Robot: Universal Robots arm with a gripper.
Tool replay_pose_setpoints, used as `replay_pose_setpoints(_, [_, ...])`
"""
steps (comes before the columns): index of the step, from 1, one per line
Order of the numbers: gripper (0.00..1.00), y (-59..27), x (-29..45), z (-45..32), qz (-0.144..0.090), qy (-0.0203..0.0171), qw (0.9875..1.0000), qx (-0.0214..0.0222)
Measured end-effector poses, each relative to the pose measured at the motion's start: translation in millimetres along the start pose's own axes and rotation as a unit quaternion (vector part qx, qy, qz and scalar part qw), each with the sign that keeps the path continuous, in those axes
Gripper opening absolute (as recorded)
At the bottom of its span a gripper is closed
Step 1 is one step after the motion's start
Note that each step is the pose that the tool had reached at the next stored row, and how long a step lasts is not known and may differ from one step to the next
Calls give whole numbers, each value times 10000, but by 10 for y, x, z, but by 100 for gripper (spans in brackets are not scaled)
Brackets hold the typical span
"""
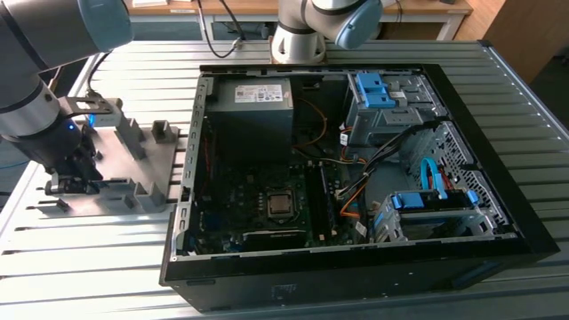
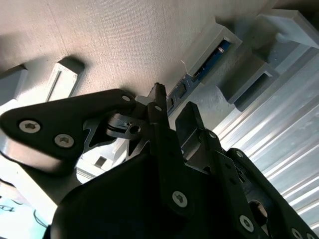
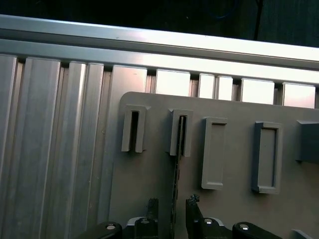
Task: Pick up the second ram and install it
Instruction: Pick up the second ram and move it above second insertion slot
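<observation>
Jaws are standing released, one finger [image 3: 152, 209] sitting on each side of the ram [image 3: 176, 164] w/ a thin gap showing either side, so nothing is being clamped. Gripper [image 3: 172, 206] is hanging low over the fixture [image 3: 149, 169], pointing down at it. Ram is standing on its long edge on the fixture, its far end sitting in a raised slot block [image 3: 180, 132]. In the second wrist view the ram [image 2: 212, 59] is showing blue-green inside that block. The neighbour block [image 3: 134, 128] is showing a dark slot.

In the exterior view, gripper [image 1: 73, 183] & fixture are sitting at approx 9 o'clock of the PC case [image 1: 534, 220], on the ribbed alu table [image 1: 89, 267], just beside the case wall. Case is lying open, w/ motherboard [image 1: 266, 200] at approx 8 o'clock inside it and PSU [image 1: 253, 113] at approx 11 o'clock. Arm [image 1: 36, 100] is reaching down from approx 10 o'clock of the case.
</observation>
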State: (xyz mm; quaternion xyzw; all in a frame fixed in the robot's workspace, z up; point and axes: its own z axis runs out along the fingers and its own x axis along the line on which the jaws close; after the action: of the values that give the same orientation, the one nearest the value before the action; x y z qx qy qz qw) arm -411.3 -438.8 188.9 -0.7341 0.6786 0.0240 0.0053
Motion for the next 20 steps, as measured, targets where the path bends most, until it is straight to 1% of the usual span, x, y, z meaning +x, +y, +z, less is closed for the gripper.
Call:
replay_pose_setpoints(1, [35, 1, 0, 1, 1, -35, 10000, 3])
replay_pose_setpoints(3, [35, 2, -1, -1, 2, -69, 10000, 4])
replay_pose_setpoints(8, [35, 2, -1, 4, 59, -71, 10000, 8])
replay_pose_setpoints(17, [35, 2, -1, 4, 61, -71, 10000, 8])
replay_pose_setpoints(18, [34, 2, -1, 4, 62, -71, 10000, 8])
replay_pose_setpoints(20, [22, 2, -1, 4, 62, -71, 10000, 8])
